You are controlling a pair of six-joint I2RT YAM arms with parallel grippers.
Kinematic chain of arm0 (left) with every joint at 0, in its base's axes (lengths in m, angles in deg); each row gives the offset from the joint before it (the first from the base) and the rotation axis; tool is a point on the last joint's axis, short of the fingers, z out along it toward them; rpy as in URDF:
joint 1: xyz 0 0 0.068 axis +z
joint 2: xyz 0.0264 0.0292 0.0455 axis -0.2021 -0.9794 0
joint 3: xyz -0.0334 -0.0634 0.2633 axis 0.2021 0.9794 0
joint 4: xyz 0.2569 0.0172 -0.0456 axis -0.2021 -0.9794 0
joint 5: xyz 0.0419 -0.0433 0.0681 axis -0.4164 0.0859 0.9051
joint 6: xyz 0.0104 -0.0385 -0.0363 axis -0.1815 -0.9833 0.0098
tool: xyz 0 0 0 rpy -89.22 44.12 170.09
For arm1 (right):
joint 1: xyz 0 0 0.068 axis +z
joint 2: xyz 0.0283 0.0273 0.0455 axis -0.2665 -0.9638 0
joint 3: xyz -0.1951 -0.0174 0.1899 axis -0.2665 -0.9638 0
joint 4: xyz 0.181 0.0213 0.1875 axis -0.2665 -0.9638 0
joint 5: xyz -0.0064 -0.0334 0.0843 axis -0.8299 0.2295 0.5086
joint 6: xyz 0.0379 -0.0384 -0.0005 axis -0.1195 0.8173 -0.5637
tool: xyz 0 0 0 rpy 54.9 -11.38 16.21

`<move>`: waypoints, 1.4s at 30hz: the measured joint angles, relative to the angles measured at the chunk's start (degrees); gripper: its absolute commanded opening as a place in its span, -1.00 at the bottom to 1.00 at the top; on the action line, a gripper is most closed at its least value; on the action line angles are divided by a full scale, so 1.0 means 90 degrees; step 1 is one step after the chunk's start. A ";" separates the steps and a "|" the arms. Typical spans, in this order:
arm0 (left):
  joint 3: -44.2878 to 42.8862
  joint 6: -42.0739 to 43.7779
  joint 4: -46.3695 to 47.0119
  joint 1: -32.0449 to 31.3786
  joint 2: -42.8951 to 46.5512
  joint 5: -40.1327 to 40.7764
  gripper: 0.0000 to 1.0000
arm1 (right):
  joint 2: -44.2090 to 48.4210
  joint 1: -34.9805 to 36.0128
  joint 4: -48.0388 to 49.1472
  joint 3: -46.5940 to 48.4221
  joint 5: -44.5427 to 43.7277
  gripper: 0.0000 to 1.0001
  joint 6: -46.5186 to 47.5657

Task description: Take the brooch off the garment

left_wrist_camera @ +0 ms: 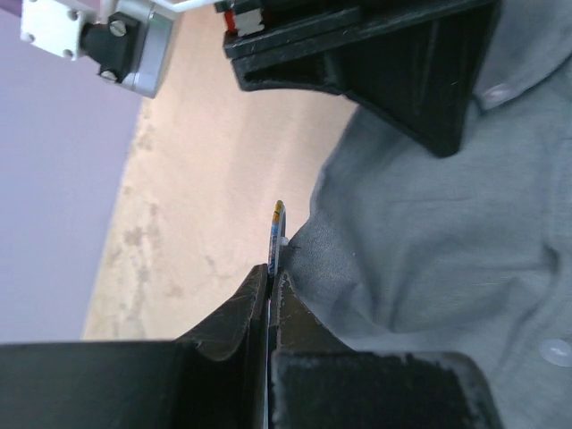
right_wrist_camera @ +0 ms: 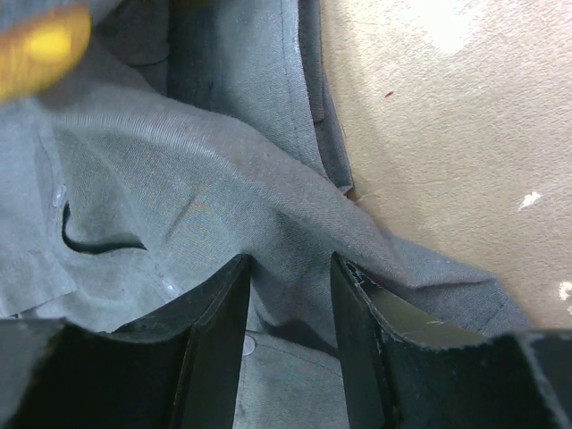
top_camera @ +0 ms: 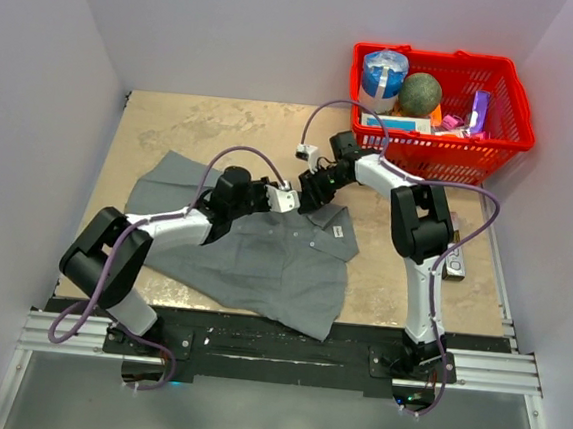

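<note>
The grey garment [top_camera: 263, 258] lies spread on the table. My left gripper [top_camera: 286, 200] is at its collar area, shut on the brooch [left_wrist_camera: 277, 228]. The brooch shows edge-on as a thin yellow-rimmed disc between the tips of the left gripper [left_wrist_camera: 271, 273], with the garment [left_wrist_camera: 429, 223] pulled into a peak against it. My right gripper [top_camera: 309, 193] is right beside it, part open at a raised fold of the garment [right_wrist_camera: 179, 161] that fills the gap at the right gripper [right_wrist_camera: 290, 268]. A blurred gold-yellow shape [right_wrist_camera: 36, 45] sits at the top left of the right wrist view.
A red basket [top_camera: 436, 55] with a ball, a tape roll and packets stands at the back right. A small dark object [top_camera: 453, 261] lies right of the right arm. White walls close in both sides. A white label [top_camera: 335, 233] shows on the shirt.
</note>
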State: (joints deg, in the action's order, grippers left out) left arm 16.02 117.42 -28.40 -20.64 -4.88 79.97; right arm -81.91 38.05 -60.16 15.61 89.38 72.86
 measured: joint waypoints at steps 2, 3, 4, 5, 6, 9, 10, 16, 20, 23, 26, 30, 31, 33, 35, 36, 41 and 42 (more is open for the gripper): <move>0.0158 0.0204 0.0447 -0.0029 -0.0070 0.0245 -1.00 | -0.0007 -0.0012 -0.0002 0.0000 0.0061 -0.11 -0.0010; 0.0267 0.0321 0.0670 -0.0039 -0.0097 0.0352 -1.00 | -0.0012 -0.0017 -0.0007 -0.0002 0.0095 -0.12 -0.0024; 0.0384 0.0488 0.0896 -0.0046 -0.0131 0.0449 -1.00 | -0.0019 -0.0019 -0.0017 -0.0002 0.0141 -0.12 -0.0053; 0.0495 0.0653 0.1132 -0.0056 -0.0185 0.0542 -1.00 | -0.0024 -0.0019 -0.0022 -0.0005 0.0177 -0.12 -0.0073; 0.0595 0.0840 0.1377 -0.0058 -0.0272 0.0614 -1.00 | -0.0029 -0.0017 -0.0022 -0.0017 0.0219 -0.13 -0.0095; 0.0729 0.1345 0.1987 -0.0058 -0.0663 0.0843 -1.00 | -0.0041 -0.0017 -0.0049 -0.0051 0.0362 -0.14 -0.0165; 0.0743 0.1501 0.2137 -0.0058 -0.0801 0.0891 -1.00 | -0.0046 -0.0017 -0.0061 -0.0056 0.0403 -0.15 -0.0187; 0.0746 0.2297 0.2982 -0.0058 -0.1455 0.0996 -1.00 | -0.0083 -0.0019 -0.0066 -0.0095 0.0590 -0.18 -0.0238; 0.0576 0.2905 0.3806 -0.0049 -0.2178 0.1105 -1.00 | -0.0070 -0.0027 0.0039 -0.0223 0.0707 -0.19 -0.0236; 0.0202 0.3439 0.4180 0.0041 -0.2871 0.1200 -1.00 | -0.0024 -0.0032 0.0151 -0.0364 0.0814 -0.19 -0.0233; -0.0250 0.3699 0.4243 0.0243 -0.3286 0.1277 -1.00 | -0.0002 -0.0036 0.0223 -0.0437 0.0879 -0.19 -0.0236; -0.0767 0.3810 0.4257 0.0549 -0.3347 0.1399 -1.00 | 0.0002 -0.0044 0.0255 -0.0454 0.0920 -0.20 -0.0238; -0.0867 0.3808 0.4262 0.0607 -0.3347 0.1447 -1.00 | 0.0002 -0.0044 0.0257 -0.0454 0.0923 -0.20 -0.0238; -0.1035 0.3711 0.4184 0.0687 -0.3342 0.1591 -1.00 | 0.0002 -0.0044 0.0253 -0.0452 0.0923 -0.20 -0.0236; -0.1355 0.3366 0.3621 0.0729 -0.3300 0.1756 -1.00 | 0.0002 -0.0044 0.0236 -0.0435 0.0920 -0.20 -0.0231; -0.1574 0.2999 0.3215 0.0753 -0.3249 0.1826 -1.00 | 0.0002 -0.0041 0.0214 -0.0418 0.0918 -0.21 -0.0219; -0.3446 0.0818 -0.0449 0.0957 -0.2982 0.1586 -1.00 | 0.0049 -0.0187 0.0498 -0.0308 0.0607 -0.21 -0.0330; -0.3718 0.0359 -0.0814 0.1022 -0.2943 0.1566 -1.00 | 0.0061 -0.0192 0.0488 -0.0352 0.0542 -0.21 -0.0219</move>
State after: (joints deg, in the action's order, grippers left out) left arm -17.44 120.66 -35.72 -11.43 -31.37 94.06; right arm -81.36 36.32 -55.76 12.44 94.25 70.90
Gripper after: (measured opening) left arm 0.030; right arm 0.399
